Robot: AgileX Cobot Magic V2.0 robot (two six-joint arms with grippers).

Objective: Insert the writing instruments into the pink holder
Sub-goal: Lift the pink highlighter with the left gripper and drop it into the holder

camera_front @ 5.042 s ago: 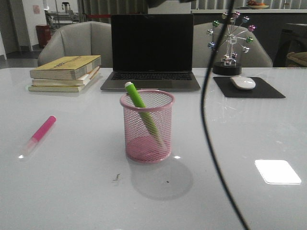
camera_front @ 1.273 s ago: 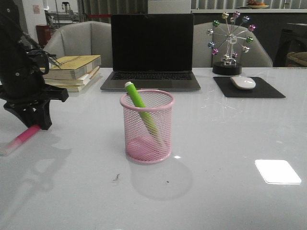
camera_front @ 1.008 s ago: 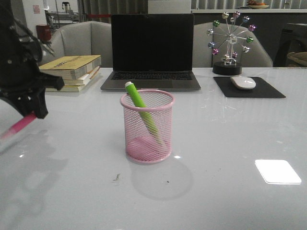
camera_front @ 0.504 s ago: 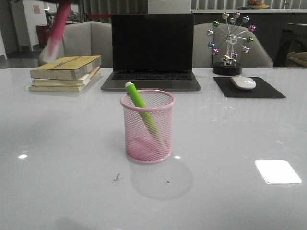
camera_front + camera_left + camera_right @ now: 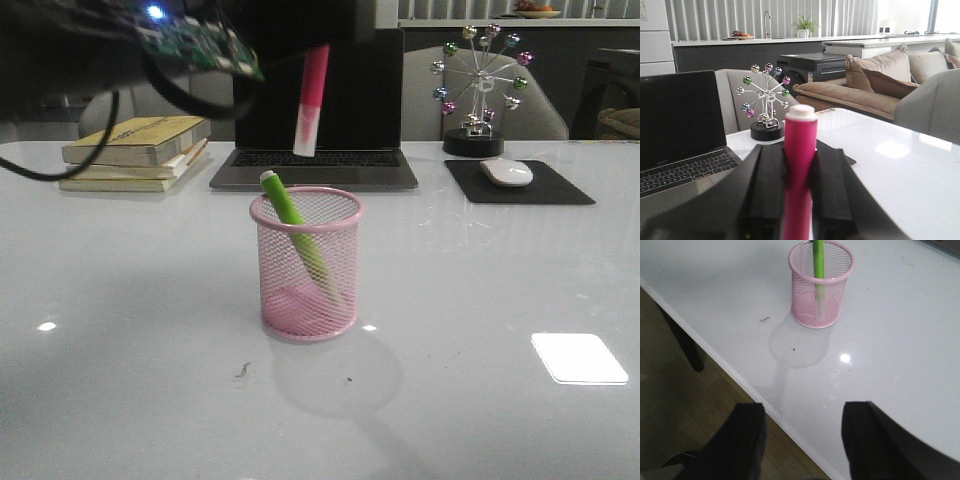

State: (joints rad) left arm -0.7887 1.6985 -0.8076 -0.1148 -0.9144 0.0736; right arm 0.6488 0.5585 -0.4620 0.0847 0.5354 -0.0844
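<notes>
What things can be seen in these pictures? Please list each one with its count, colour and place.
pink holder: one, pink mesh, middle of the table.
green marker: one, lime green, leaning inside the pink holder.
pink marker: one, magenta with pale end down, held in the air above and behind the holder.
laptop: one, dark, open, behind the holder.
books: a stack, yellowish, far left of the table.
ferris-wheel ornament: one, coloured balls, far right.
mouse: one, white, on a black pad.
table: one, glossy white.
left hand: one, black, shut on the pink marker.
right hand: one, black, open, over the table's near edge.
</notes>
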